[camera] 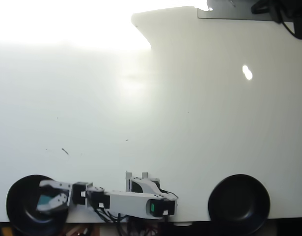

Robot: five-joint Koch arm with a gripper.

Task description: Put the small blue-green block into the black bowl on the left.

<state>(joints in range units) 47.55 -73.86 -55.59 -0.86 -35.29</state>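
In the overhead view the black bowl [15,196] sits at the table's bottom left corner. The small blue-green block [44,200] lies inside it, toward its right side. My gripper [41,196] reaches over the bowl from the right. Its jaws are open and stand on either side of the block, with a dark gap showing between the block and the upper finger [51,185]. The lower finger [55,203] runs close beside the block; whether it touches is unclear.
A twin black bowl [238,202] sits at the bottom right. The arm's white body [136,202] lies along the table's front edge. Strong glare washes out the upper left, and dark cables [283,14] sit at the top right corner.
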